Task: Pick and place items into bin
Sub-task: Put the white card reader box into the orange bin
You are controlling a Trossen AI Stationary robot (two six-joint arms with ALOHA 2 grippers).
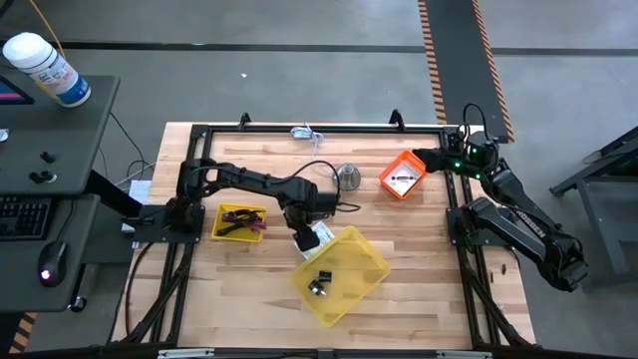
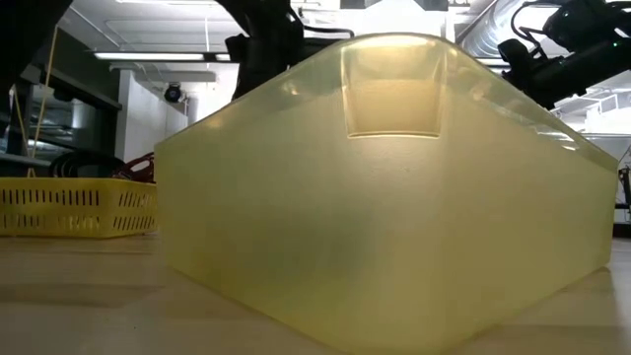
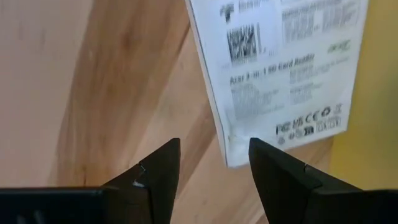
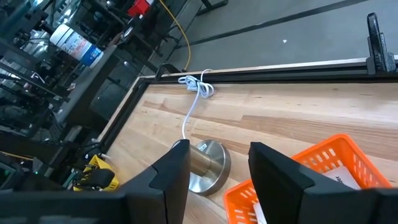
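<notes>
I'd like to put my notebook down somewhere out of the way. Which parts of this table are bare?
Bare wood lies along the near edge, left of the yellow bin, and on the right between the bin and the right arm's base. It is crowded mid-table: the left fingers hang over a printed card at the bin's rim, with the yellow basket, metal cone and orange basket nearby.

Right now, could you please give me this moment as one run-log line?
left gripper: open above white printed label card beside yellow bin | right gripper: open, waiting near orange basket

A lab or workshop: concrete floor (image 1: 299, 80) with hazard tape (image 1: 436, 60), a framed wooden table (image 1: 419, 299), ceiling ducts (image 2: 483, 35), a keyboard (image 1: 22, 214) desk.
</notes>
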